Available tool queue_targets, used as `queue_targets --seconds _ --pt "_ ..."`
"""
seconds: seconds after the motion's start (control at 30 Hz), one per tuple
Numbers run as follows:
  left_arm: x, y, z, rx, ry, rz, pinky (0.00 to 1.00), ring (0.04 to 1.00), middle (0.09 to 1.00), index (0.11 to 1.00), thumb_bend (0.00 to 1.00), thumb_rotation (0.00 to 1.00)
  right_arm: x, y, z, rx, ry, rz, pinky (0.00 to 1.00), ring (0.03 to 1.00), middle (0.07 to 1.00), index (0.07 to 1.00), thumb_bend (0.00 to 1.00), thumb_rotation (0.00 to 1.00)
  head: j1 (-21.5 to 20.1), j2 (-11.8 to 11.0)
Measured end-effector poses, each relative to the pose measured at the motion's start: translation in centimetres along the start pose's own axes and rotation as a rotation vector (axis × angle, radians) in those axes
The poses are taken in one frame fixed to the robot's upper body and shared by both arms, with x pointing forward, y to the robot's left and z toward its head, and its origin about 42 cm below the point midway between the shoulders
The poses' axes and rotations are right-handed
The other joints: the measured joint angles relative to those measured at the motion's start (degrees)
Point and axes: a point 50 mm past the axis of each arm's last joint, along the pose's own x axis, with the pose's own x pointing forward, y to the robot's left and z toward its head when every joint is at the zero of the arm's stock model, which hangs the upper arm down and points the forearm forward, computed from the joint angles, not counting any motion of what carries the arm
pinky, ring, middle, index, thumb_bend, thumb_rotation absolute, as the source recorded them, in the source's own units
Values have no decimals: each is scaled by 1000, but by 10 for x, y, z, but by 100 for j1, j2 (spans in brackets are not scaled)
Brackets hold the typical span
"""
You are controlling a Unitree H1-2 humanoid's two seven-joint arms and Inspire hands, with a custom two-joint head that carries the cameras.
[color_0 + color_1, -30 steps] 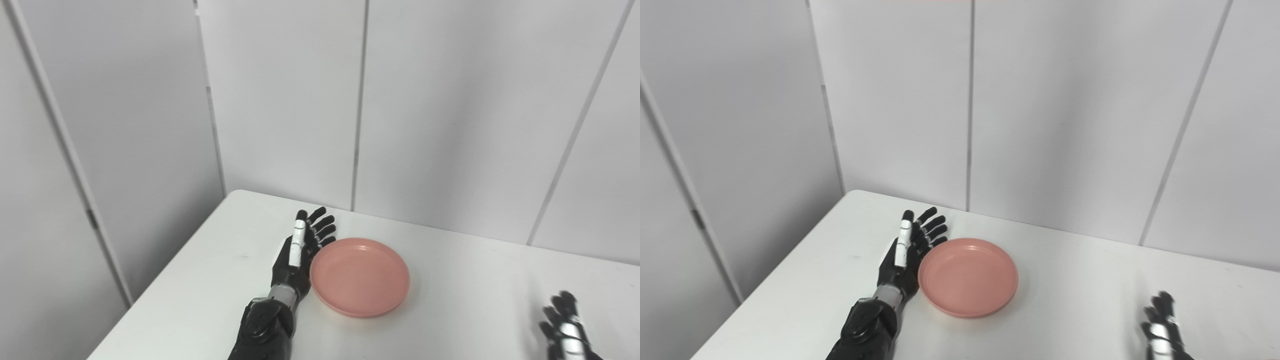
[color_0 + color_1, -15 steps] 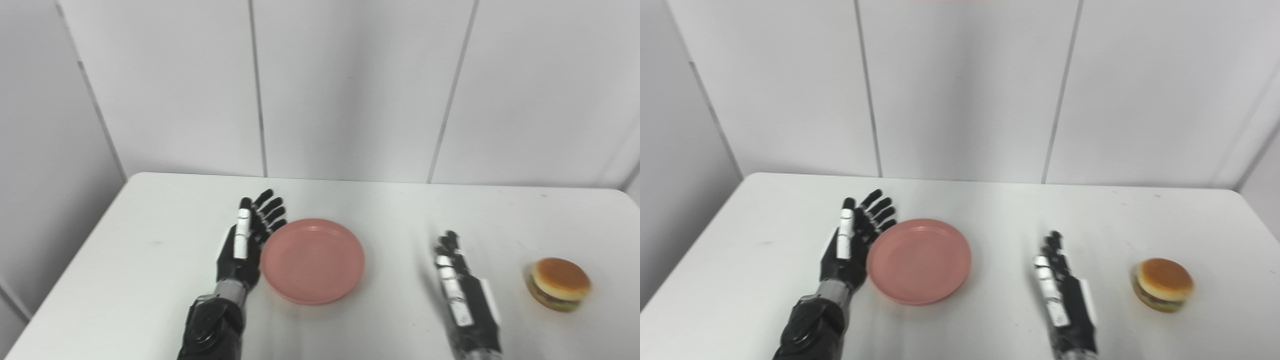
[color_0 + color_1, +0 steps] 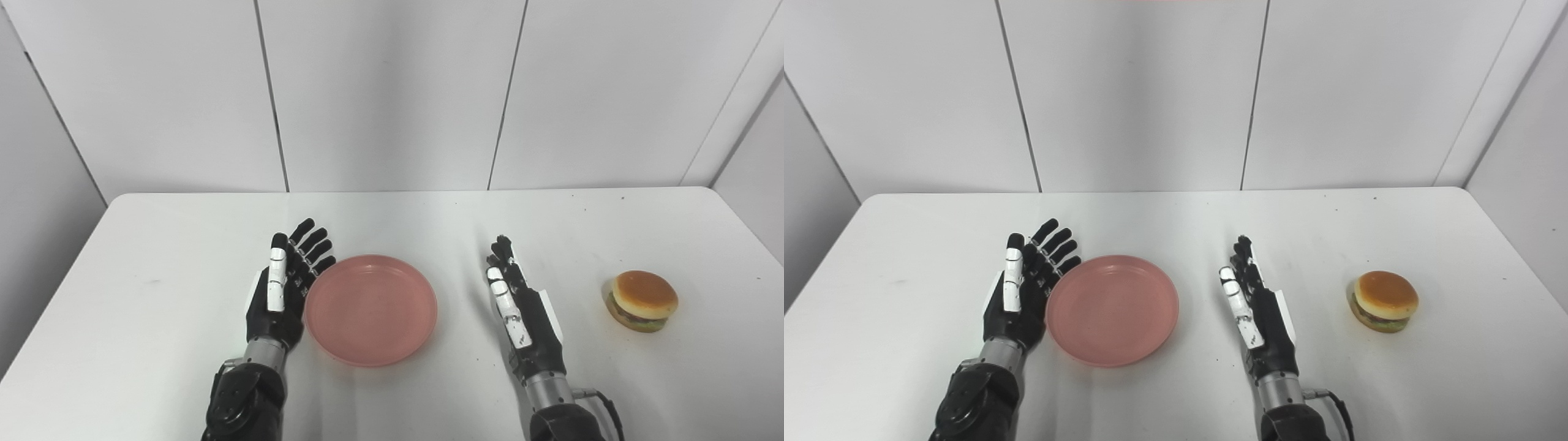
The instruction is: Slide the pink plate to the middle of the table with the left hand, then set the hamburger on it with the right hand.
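Observation:
A round pink plate [image 3: 371,309] lies on the white table [image 3: 153,257], a little left of the middle. My left hand [image 3: 285,288] is open, fingers straight and apart, its palm edge against the plate's left rim. My right hand [image 3: 520,309] is open and empty, standing on edge to the right of the plate with a gap between them. A hamburger [image 3: 643,301] with a tan bun sits on the table at the right, well clear of my right hand. The plate also shows in the right eye view [image 3: 1113,310], as does the hamburger [image 3: 1382,301].
White wall panels [image 3: 392,92] rise close behind the table's back edge. The table's right edge [image 3: 753,236] runs just beyond the hamburger. Bare tabletop lies between my right hand and the hamburger.
The camera has swung to the right, bringing the right hand and the hamburger into view. The right hand has moved forward on the table. The left hand stays against the plate's left rim.

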Motion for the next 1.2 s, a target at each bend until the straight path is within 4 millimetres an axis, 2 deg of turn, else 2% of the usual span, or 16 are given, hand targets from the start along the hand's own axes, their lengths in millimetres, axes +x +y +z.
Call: queue_targets --seconds 0.27,0.53,0.57,0.63,0.67,0.7,0.73,0.87,0.9,0.97,1.07,1.2 --pt "-11 -23 -8 23 3 -28 893 917 915 911 767 922 1 -6 1 14 -3 -11 1000 979 987 1000 579 819 80 9" --pt "-12 -33 -11 40 -4 -32 925 929 926 919 754 892 1 -13 2 -9 -6 -18 1000 980 983 1000 610 820 -123 -52" --pt "-12 -33 -12 39 -7 -30 920 939 937 929 753 895 0 -16 2 -20 -10 -23 1000 967 970 992 597 794 -123 -52" --pt "-12 -36 -12 39 -22 -24 919 950 949 941 749 900 1 -23 4 -61 -27 -26 1000 964 961 982 633 781 -175 -52" --pt "-12 -38 -13 45 -27 -22 927 962 961 955 744 918 1 -28 6 -96 -35 -20 996 953 944 967 646 743 -228 -79" --pt "-11 -40 -15 53 -29 -23 940 975 974 972 737 963 2 -35 9 -128 -41 -13 936 918 915 956 660 678 -228 -79" --pt "-11 -41 -15 69 -37 -27 942 977 976 975 736 969 4 -47 14 -164 -54 -8 924 912 910 955 663 668 -228 -79" --pt "-11 -47 -17 124 -54 -42 971 995 990 994 698 999 13 -94 39 -356 -114 -39 744 809 837 919 678 630 -254 -114" --pt "-11 -49 -17 137 -61 -45 977 997 992 996 689 1000 13 -105 52 -428 -139 -50 722 792 829 912 684 615 -254 -123" --pt "-11 -51 -17 166 -75 -38 997 1000 993 996 673 1000 11 -116 78 -522 -190 -71 737 793 832 896 700 529 -254 -149" --pt "-11 -53 -18 199 -87 -29 1000 1000 993 997 680 1000 12 -123 119 -621 -260 -93 749 808 838 897 710 484 -272 -184" --pt "-12 -54 -19 205 -87 -14 1000 991 982 987 659 1000 11 -136 144 -737 -216 -97 632 788 822 883 766 406 -333 -193"
